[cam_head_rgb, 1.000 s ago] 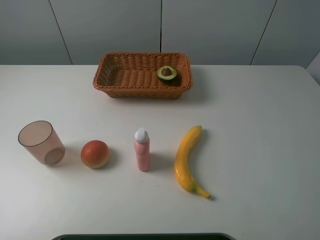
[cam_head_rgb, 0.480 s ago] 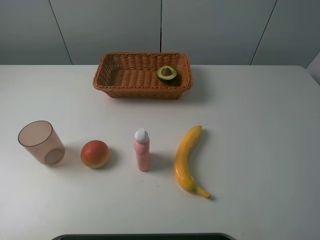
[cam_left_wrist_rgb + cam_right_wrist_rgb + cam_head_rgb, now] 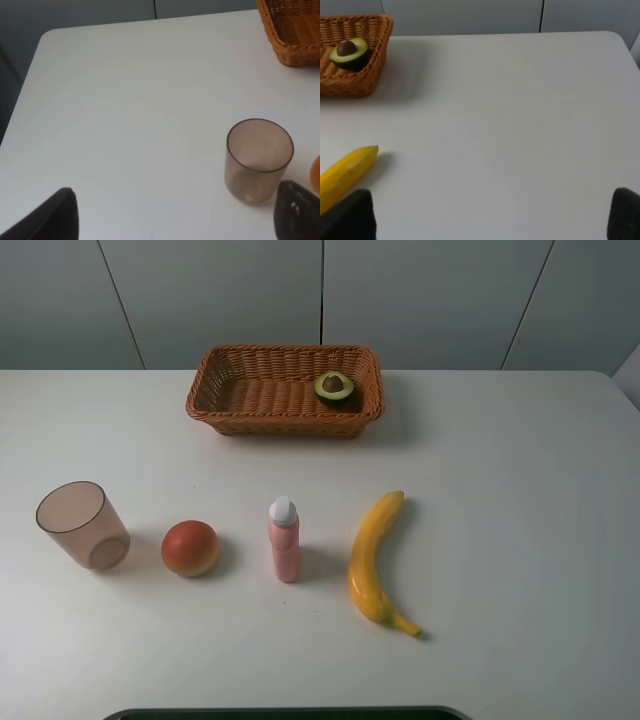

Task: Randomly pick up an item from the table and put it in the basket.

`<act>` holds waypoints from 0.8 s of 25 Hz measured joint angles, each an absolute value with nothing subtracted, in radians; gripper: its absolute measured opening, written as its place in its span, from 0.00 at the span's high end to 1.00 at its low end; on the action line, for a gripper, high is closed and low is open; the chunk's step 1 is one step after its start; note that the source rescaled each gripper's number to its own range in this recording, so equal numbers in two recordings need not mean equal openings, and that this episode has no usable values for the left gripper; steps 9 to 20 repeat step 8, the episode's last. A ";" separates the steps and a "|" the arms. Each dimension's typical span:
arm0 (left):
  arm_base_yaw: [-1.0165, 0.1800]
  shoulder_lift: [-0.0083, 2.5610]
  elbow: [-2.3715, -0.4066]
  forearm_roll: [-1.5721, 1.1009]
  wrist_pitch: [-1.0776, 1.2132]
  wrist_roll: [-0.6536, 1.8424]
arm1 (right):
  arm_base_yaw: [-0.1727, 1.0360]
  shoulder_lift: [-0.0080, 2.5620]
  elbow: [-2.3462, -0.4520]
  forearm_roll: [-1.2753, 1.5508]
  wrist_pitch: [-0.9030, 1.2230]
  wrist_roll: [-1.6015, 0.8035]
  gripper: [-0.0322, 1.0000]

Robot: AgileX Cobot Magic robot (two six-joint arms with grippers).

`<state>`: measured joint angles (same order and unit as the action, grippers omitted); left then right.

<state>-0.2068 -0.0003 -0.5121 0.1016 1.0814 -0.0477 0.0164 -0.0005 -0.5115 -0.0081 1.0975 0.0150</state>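
Note:
The halved avocado [image 3: 334,386] lies pit up inside the right end of the brown wicker basket [image 3: 285,418] at the back of the white table [image 3: 500,490]. The right wrist view also shows the avocado [image 3: 349,52] in the basket [image 3: 350,82]. No arm or gripper shows in the exterior view. My left gripper [image 3: 175,220] shows only as two dark fingertips [image 3: 50,215] set wide apart, with nothing between them. My right gripper [image 3: 487,220] is likewise wide open and empty above bare table.
A translucent brownish cup [image 3: 82,525] stands at the front left, then a round red-orange fruit [image 3: 190,548], an upright pink bottle [image 3: 284,540] and a yellow banana [image 3: 375,555]. A dark edge [image 3: 280,713] lines the table's front.

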 joint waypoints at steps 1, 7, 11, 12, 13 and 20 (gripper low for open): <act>-0.207 0.000 -0.512 0.102 1.081 -0.046 | 0.016 -0.001 -0.512 -0.008 1.098 0.015 0.00; -0.207 0.000 -0.512 0.102 1.081 -0.046 | 0.016 -0.001 -0.512 -0.008 1.098 0.015 0.00; -0.207 0.000 -0.512 0.102 1.081 -0.046 | 0.016 -0.001 -0.512 -0.008 1.098 0.015 0.00; -0.207 0.000 -0.512 0.102 1.081 -0.046 | 0.016 -0.001 -0.512 -0.008 1.098 0.015 0.00; -0.207 0.000 -0.512 0.102 1.081 -0.046 | 0.016 -0.001 -0.512 -0.008 1.098 0.015 0.00; -0.207 0.000 -0.512 0.102 1.081 -0.046 | 0.016 -0.001 -0.512 -0.008 1.098 0.015 0.00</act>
